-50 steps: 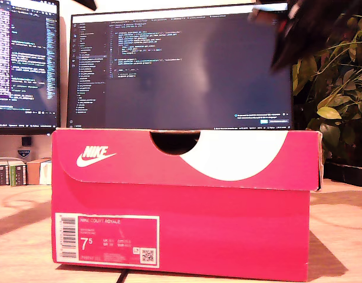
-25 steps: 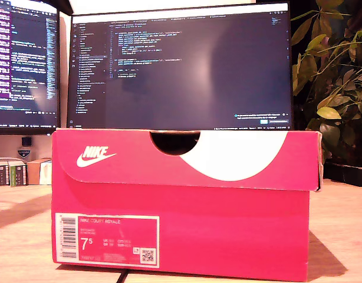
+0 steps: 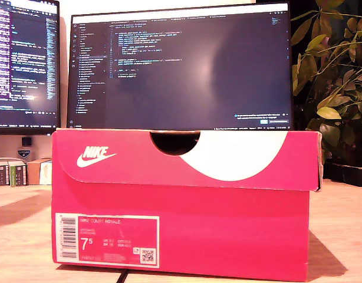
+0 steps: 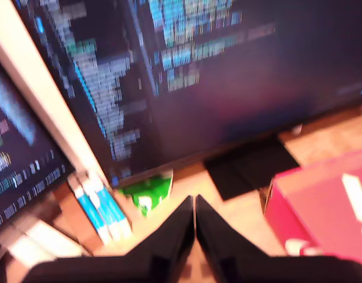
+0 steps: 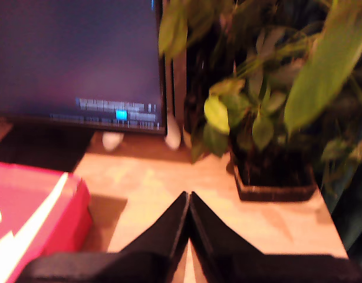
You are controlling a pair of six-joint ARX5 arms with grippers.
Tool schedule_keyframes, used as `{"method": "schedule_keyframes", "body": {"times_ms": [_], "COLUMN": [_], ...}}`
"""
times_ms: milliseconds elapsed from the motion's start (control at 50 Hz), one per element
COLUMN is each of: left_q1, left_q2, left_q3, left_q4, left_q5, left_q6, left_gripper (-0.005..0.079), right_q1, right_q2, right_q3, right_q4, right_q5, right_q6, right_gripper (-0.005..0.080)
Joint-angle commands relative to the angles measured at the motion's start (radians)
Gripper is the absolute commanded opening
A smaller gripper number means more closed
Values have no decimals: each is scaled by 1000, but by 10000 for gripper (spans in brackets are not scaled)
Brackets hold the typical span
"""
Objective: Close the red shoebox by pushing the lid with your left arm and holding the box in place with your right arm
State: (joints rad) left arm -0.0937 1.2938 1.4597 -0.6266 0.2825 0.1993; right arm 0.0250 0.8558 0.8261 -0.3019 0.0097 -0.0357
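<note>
The red shoebox point(image 3: 181, 236) fills the middle of the exterior view, its lid point(image 3: 187, 156) lying flat down on the box. No arm shows in the exterior view. My first gripper point(image 4: 194, 200) is shut with nothing in it, raised above the desk, and a corner of the red shoebox point(image 4: 322, 206) lies apart from it. My second gripper point(image 5: 188, 197) is also shut and empty, held over bare wood, with another corner of the red shoebox point(image 5: 33, 206) off to one side, not touching.
Two lit monitors point(image 3: 181, 65) stand behind the box. A potted plant point(image 3: 334, 88) is at the exterior view's right; its pot point(image 5: 275, 177) is near my second gripper. Small boxes point(image 3: 16, 171) sit at the exterior view's left; blue-and-white packs point(image 4: 101, 209) and a green object point(image 4: 147, 194) lie near my first gripper.
A dark arm at the exterior view's upper right one second ago has left the picture. A dark shape at the upper left has gone too. The box has not moved.
</note>
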Motion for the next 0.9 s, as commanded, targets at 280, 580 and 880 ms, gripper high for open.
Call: {"method": "schedule_keyframes", "body": {"times_ms": [280,580,880], "left_q1": [7,7,6], "left_q2": [-170,-279,-356], "left_q3": [-337,-551,-732], "left_q4": [199,381,628], "left_q5": [-12,-2,26], "left_q6": [-14,-8,-9], "left_gripper": [-19,-19,-19], "right_q1": [-1,-1,-1], "right_q2": [-100,-206,-240], "right_q3": [-123,-284,-422], "right_q4": [71,185,431], "right_q5": [-13,-69,-82], "right_q6": [-6,-6,17], "right_gripper": [-13,-13,-12]}}
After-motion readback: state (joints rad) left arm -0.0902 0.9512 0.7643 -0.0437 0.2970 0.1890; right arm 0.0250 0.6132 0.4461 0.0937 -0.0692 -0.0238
